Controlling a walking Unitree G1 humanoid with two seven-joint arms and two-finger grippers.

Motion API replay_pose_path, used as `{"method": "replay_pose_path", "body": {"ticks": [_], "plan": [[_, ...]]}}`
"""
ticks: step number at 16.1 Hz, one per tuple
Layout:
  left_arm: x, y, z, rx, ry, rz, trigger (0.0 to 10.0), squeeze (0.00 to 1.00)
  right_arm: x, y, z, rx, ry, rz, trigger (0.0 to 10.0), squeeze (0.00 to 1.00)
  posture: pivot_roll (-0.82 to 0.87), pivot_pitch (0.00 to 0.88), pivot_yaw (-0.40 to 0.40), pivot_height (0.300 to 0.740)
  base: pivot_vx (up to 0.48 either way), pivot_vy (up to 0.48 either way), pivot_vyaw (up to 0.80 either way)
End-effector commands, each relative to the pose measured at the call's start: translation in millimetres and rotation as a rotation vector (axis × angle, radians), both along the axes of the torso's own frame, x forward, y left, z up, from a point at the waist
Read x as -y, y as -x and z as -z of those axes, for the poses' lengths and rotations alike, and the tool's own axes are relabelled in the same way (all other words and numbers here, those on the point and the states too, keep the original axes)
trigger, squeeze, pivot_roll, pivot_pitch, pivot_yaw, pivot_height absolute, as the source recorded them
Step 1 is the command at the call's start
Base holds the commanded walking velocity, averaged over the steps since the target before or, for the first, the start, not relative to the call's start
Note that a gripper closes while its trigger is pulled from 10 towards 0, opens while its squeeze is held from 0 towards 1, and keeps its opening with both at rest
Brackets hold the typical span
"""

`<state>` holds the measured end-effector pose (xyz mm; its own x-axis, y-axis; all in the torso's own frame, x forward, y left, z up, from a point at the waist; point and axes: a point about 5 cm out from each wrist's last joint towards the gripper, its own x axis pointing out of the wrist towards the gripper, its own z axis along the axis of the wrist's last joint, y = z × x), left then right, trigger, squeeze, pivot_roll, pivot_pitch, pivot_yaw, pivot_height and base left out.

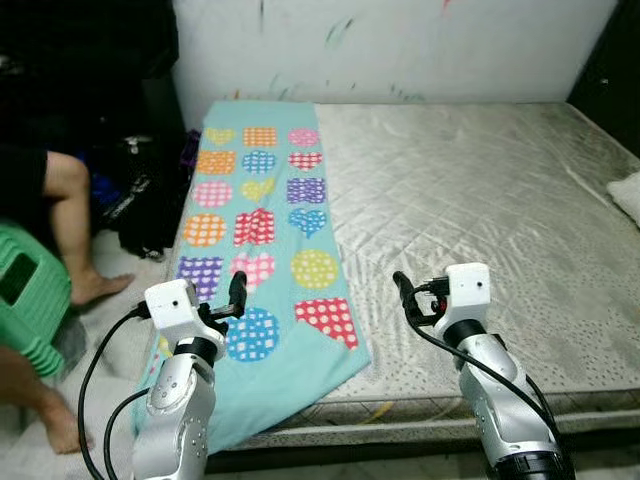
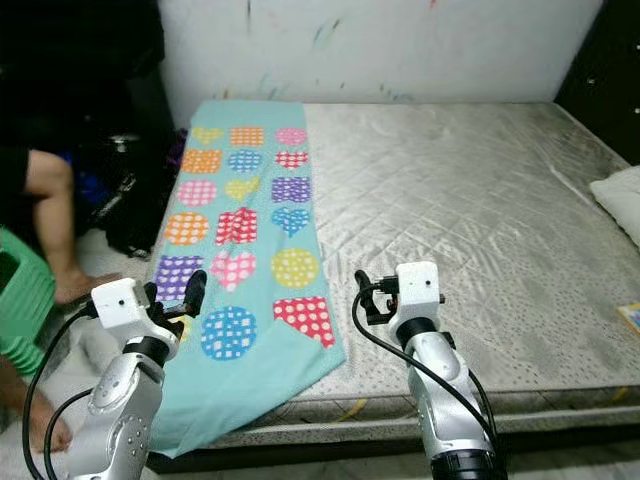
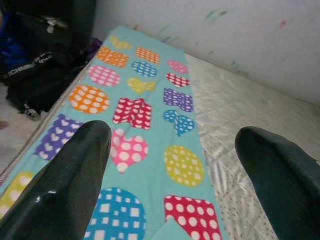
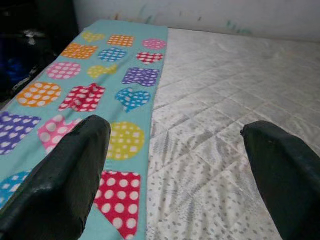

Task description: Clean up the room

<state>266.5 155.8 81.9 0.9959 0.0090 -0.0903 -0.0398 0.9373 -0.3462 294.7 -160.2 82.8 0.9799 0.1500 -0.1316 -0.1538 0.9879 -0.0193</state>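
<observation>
A turquoise blanket (image 1: pixel 265 230) with dotted hearts and circles in many colours lies lengthwise along the left side of a bare grey quilted mattress (image 1: pixel 480 200). Its near end hangs over the bed's front edge. My left gripper (image 1: pixel 238 290) hovers over the blanket's near left part, and in the left wrist view it (image 3: pixel 172 135) is open with nothing between its fingers. My right gripper (image 1: pixel 402 288) hangs over the bare mattress just right of the blanket's edge. It (image 4: pixel 175 127) is open and empty too.
A person sits at the left, with a bare leg and foot (image 1: pixel 95 285) on the floor beside a green plastic stool (image 1: pixel 30 300). A black bag (image 1: pixel 150 200) leans against the bed's left side. A white pillow (image 1: pixel 628 195) lies at the mattress's right edge.
</observation>
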Motion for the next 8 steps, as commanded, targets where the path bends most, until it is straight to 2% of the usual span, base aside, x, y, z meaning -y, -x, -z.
{"method": "replay_pose_path", "body": {"ticks": [1,5,8], "plan": [[3.9,-0.9,-1.9,0.006,0.012,0.009,10.0,0.00,-1.9,-1.4,-2.1,0.004,-0.001,-0.006,10.0,0.00,-0.15,0.000,-0.008,0.740,0.000,0.480,0.00],[3.9,-1.2,-1.7,0.004,0.011,0.010,10.0,0.00,-1.3,-1.4,-2.1,0.003,0.002,-0.007,10.0,0.00,-0.15,0.000,-0.008,0.740,0.000,0.480,0.00],[3.8,-1.1,-3.2,0.021,0.018,0.012,10.0,0.00,-1.4,-1.7,-2.2,0.004,0.005,-0.010,10.0,0.00,-0.15,0.000,-0.009,0.740,0.000,0.000,0.00]]}}
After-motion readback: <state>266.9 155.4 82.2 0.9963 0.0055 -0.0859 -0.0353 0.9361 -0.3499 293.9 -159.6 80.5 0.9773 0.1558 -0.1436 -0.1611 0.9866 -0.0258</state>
